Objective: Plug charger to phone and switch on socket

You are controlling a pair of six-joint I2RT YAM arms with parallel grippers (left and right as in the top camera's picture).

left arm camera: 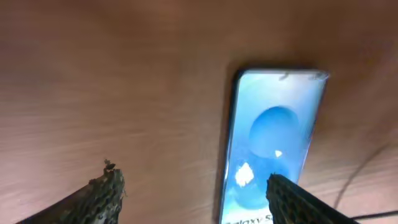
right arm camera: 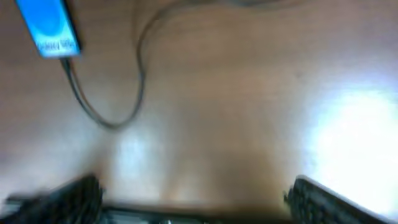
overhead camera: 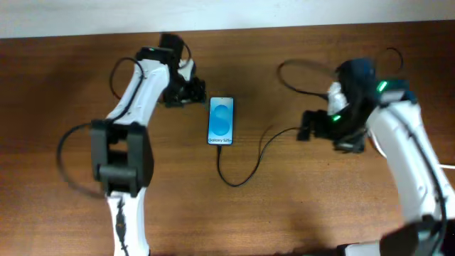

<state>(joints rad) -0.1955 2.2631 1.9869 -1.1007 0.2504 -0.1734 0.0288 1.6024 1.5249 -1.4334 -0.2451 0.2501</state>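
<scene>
Phone [overhead camera: 221, 121] lies flat mid-table between the two arms. It has a black frame and a bright blue screen with darker ovals, and black "Galaxy" text at its near end. The thin black charger cable [overhead camera: 238, 179] meets that end and loops off across the brown table [overhead camera: 284, 213]. The left claw [overhead camera: 193, 94] hovers by the phone's far corner, fingers spread, holding nothing. The right claw [right arm camera: 193, 202] gapes wide, empty.

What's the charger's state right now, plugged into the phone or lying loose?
Plugged in, it appears: the charger runs straight into the phone at its text end, with no gap visible.
</scene>
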